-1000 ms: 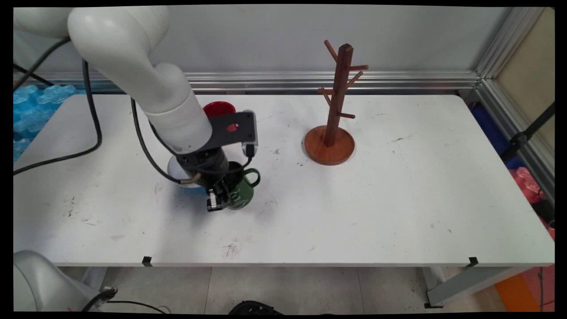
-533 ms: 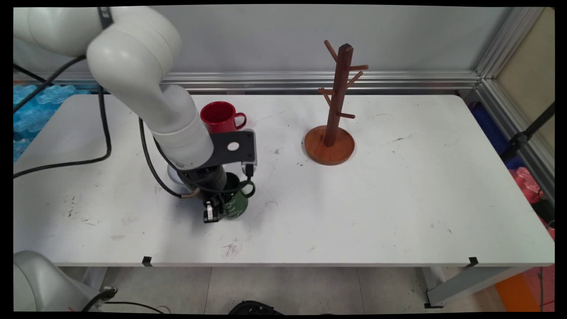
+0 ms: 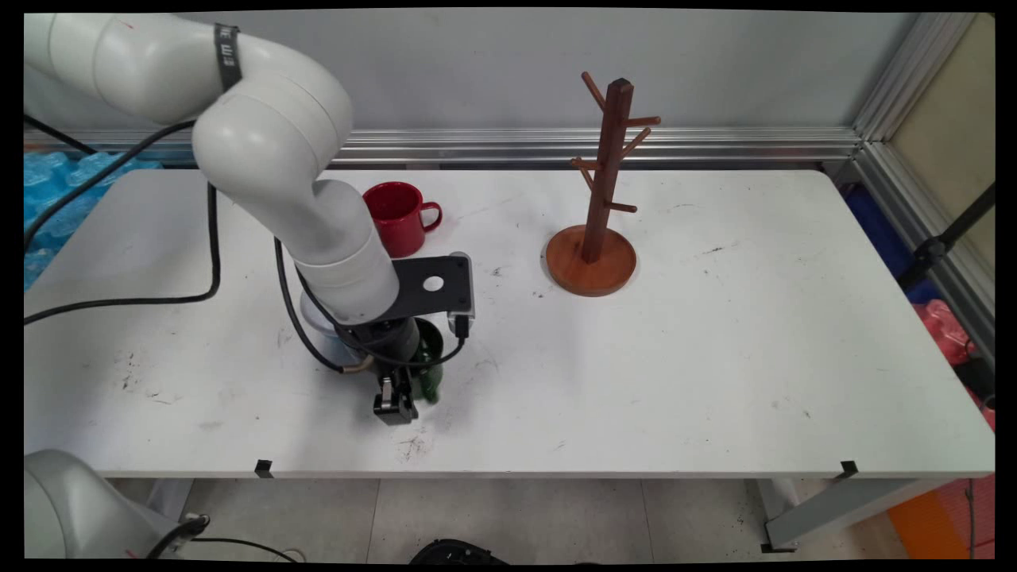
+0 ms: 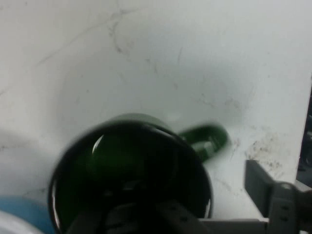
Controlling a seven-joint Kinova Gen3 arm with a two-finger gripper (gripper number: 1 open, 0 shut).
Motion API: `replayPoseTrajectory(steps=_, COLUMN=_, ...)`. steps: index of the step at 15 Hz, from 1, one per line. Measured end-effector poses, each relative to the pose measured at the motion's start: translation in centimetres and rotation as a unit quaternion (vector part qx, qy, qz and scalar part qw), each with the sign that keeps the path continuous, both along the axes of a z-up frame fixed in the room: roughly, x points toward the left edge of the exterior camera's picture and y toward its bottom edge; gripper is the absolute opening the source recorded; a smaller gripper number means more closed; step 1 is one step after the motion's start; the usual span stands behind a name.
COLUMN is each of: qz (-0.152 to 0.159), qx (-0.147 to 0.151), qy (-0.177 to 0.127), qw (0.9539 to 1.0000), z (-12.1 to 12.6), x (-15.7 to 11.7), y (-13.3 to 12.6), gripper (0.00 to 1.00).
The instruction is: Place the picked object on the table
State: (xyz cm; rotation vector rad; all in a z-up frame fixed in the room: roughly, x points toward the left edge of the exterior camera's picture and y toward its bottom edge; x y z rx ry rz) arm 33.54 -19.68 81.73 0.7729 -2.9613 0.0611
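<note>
My gripper (image 3: 395, 407) reaches down near the table's front, open around the wall of a dark green mug (image 3: 430, 373). In the main view the hand hides most of the mug. The hand view looks into the green mug (image 4: 131, 170) from above, and its handle (image 4: 207, 139) points to the upper right. One finger (image 4: 168, 214) sits inside the rim and the other (image 4: 265, 192) stands outside it, so my gripper (image 4: 212, 195) straddles the mug's wall. A pale bowl with a blue tint (image 3: 316, 319) lies just behind the hand.
A red mug (image 3: 397, 216) stands upright behind the arm, handle to the right. A brown wooden mug tree (image 3: 592, 246) with several pegs stands right of centre. Black cables hang from the arm at the left. The table's front edge (image 3: 508, 470) is close to the gripper.
The arm has come toward the table's near edge and slightly right, lowering, with the gripper now open around the green mug's wall. The mug's handle, seen earlier in the main view, now points toward the table's near edge.
</note>
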Motion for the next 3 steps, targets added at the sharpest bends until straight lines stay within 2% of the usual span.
replayPoseTrajectory(steps=3, qz=0.001, qx=-0.001, qy=0.009, qw=1.0, z=-0.08, x=-0.61, y=-0.04, gripper=1.0)
